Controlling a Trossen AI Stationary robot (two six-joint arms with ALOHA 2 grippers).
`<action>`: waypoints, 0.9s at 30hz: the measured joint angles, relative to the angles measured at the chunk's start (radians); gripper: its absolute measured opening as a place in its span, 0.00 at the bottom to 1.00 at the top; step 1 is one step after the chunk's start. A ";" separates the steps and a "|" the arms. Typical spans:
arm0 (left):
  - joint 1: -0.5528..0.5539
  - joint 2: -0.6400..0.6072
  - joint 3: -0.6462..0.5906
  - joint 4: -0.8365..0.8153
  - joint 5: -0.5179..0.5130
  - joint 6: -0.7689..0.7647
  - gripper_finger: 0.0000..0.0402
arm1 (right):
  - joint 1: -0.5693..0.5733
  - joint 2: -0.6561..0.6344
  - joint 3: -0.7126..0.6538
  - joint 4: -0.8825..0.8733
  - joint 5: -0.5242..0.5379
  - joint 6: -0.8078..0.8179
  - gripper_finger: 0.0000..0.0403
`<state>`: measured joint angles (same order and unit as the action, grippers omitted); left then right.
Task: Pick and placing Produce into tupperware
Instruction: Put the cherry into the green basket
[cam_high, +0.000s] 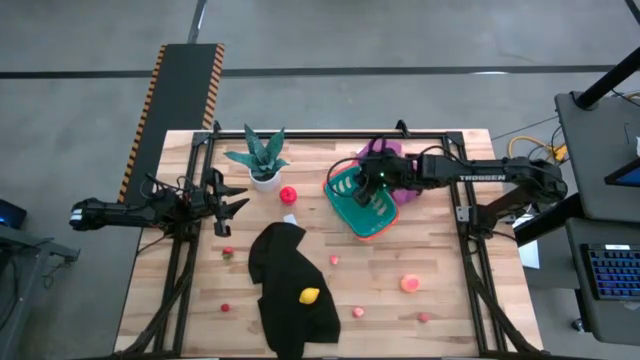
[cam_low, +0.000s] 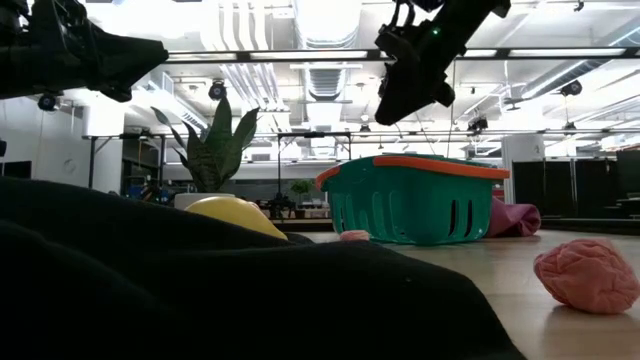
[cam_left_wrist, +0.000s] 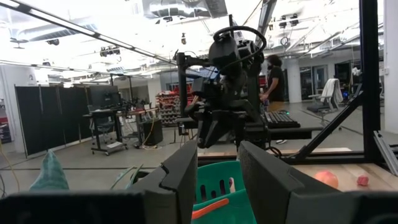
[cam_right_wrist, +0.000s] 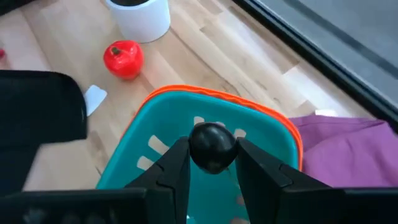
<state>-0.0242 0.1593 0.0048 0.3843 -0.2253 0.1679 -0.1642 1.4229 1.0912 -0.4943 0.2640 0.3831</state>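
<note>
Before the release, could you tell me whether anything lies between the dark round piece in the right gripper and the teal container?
Nothing visible does. The right gripper holds the dark round piece directly above the open teal container, with only air below it. The left gripper waits open, far off to the left.

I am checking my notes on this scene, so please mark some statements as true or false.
1. The right gripper holds a dark round item above the teal container. True.
2. The yellow produce lies inside the container. False: it lies on the black cloth.
3. The left gripper hovers over the container. False: it is near the table's left side, fingers open.
4. A red toy lies near the white pot. True.
</note>
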 joint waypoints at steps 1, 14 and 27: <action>0.000 0.000 0.000 0.000 0.000 0.004 0.27 | 0.000 0.006 0.000 0.002 -0.003 0.005 0.25; 0.000 0.000 0.000 0.000 0.000 0.005 0.27 | 0.000 0.157 0.003 0.006 -0.002 0.009 0.25; 0.000 0.004 0.000 -0.001 -0.001 0.005 0.27 | 0.000 0.269 0.007 -0.003 0.062 0.009 0.25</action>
<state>-0.0244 0.1631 0.0048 0.3836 -0.2258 0.1734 -0.1642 1.6922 1.0985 -0.4968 0.3264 0.3916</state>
